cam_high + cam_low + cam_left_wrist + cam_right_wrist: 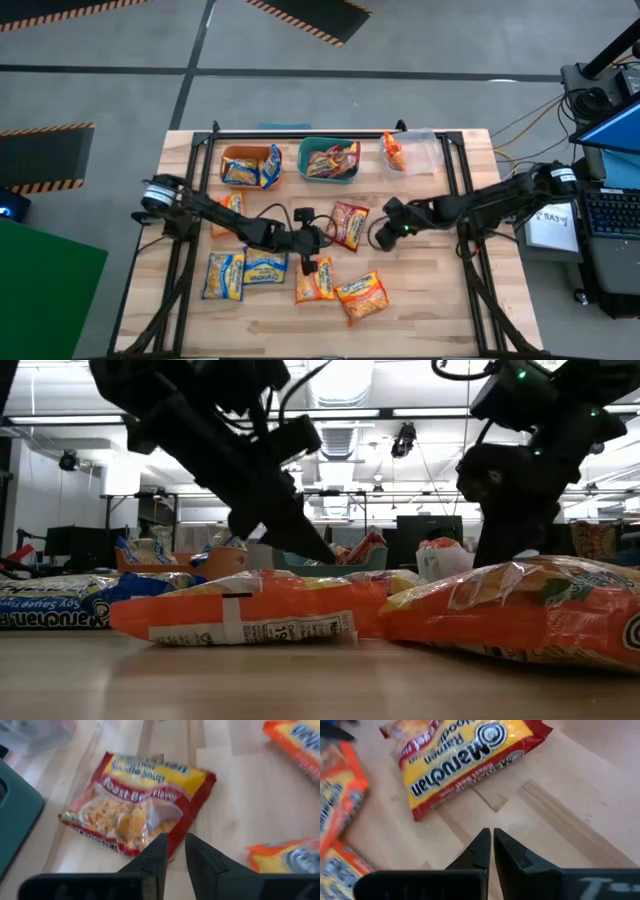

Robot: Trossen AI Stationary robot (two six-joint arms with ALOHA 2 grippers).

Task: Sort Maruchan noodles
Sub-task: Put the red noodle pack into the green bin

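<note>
Left end effector point(173, 851) narrowly parted, touching maroon noodle packet point(137, 802) edge

Left tool point(174, 851) low at mid-table, fingers narrowly apart, right tool point(491, 845) nearby, fingers pressed together

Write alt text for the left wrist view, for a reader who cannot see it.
A maroon-and-yellow roast beef noodle packet lies flat on the wooden table, just past the left gripper, whose dark fingers stand narrowly apart and empty. Orange packets show at the edge, a teal bin beside.
</note>
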